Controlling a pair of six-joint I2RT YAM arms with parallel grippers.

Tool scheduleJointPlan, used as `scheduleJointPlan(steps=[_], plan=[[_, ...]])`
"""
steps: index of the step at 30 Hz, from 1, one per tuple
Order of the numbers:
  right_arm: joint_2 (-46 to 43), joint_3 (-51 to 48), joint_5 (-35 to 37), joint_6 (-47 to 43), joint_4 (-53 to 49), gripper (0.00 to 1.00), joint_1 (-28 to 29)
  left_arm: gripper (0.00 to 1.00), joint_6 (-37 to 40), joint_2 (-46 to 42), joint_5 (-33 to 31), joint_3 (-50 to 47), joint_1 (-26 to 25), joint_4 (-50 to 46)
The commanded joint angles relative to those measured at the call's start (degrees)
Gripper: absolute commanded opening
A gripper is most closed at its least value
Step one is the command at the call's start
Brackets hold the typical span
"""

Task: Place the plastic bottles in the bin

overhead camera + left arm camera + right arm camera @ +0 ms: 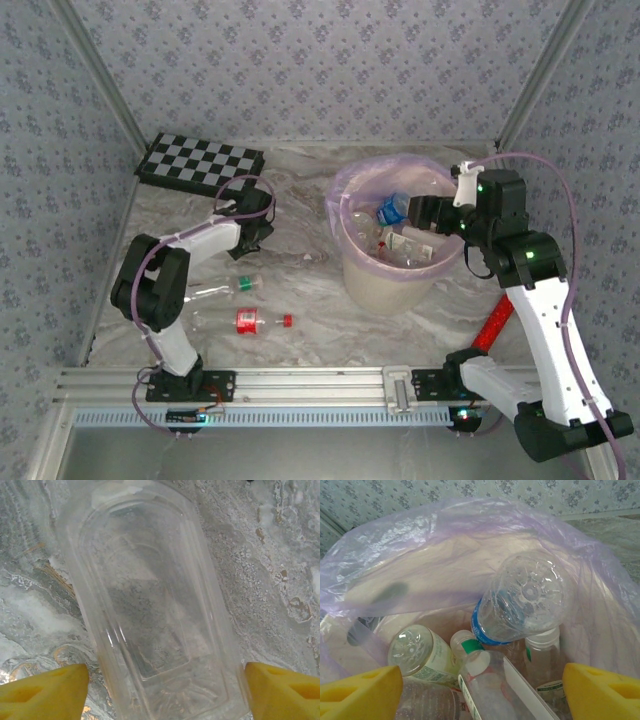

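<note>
- Marbled worktop [310,300], left side: left hand [166,690] hangs wide open astride a clear bottle [150,605], not yet pinching, set for a grip across its width
- that bottle lies flat, long axis crosswise to the fingers [45,690]
- right hand [482,680], spread and empty, hovers over the bin [385,285] on the right, bottles [520,605] piled inside

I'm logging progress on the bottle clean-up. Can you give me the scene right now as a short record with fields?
left hand: open, straddling a clear bottle lying on the table
right hand: open, empty, over the bin
in bin: blue-labelled bottle among several
loose on table: green-trimmed bottle, red-labelled bottle
</note>
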Motion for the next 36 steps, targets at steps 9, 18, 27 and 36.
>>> scheduleJointPlan(steps=[9,18,27,36], plan=[[-2.2,-0.1,-2.1,0.4,0.0,0.85,-1.2,0.58,1.6,-3.2,-0.4,1.4,-0.2,-1.4],[1.4,4.6,-11.4,3.1,5.3,0.86,-1.2,0.44,16.8,-14.7,-1.1,0.3,-5.9,1.4],[10.5,13.0,-21.6,6.3,11.0,0.86,3.5,0.27,38.2,-33.0,5.9,-8.6,-15.3,19.4],[20.6,20.6,-20.4,7.1,17.9,0.99,13.3,0.22,47.9,-40.1,18.9,-10.2,-19.9,22.8]])
